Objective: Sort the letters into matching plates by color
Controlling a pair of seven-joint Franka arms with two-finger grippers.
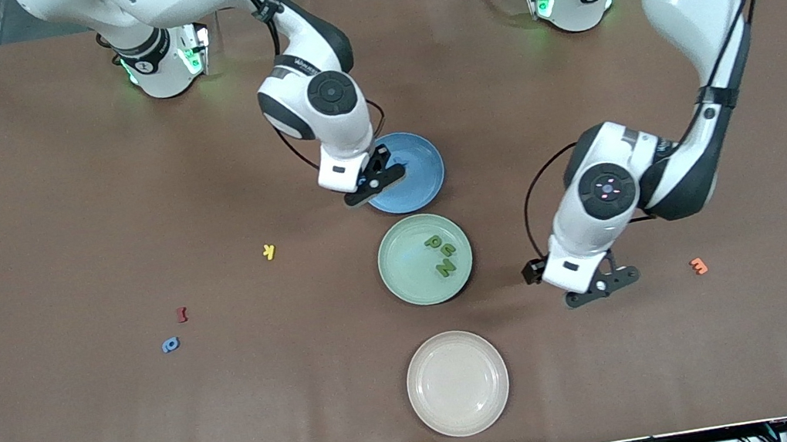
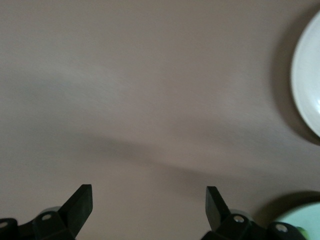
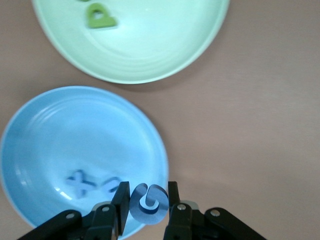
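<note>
My right gripper (image 1: 374, 182) (image 3: 146, 197) hangs over the rim of the blue plate (image 1: 416, 163) (image 3: 50, 130), shut on a blue letter (image 3: 148, 202). Two more blue letters (image 3: 80, 182) (image 3: 111, 184) lie in that plate. The green plate (image 1: 410, 281) (image 3: 150, 50), nearer the front camera, holds three green letters (image 1: 443, 252) (image 3: 100, 17). Another blue letter (image 1: 170, 345) lies on the table toward the right arm's end. My left gripper (image 1: 600, 285) (image 2: 148, 200) is open over bare table beside the green plate (image 2: 300, 220), nothing between its fingers.
A cream plate (image 1: 457, 383) (image 2: 307, 80) sits nearest the front camera. A yellow letter (image 1: 269, 252) and a dark red letter (image 1: 181, 314) lie toward the right arm's end. An orange letter (image 1: 698, 267) lies toward the left arm's end.
</note>
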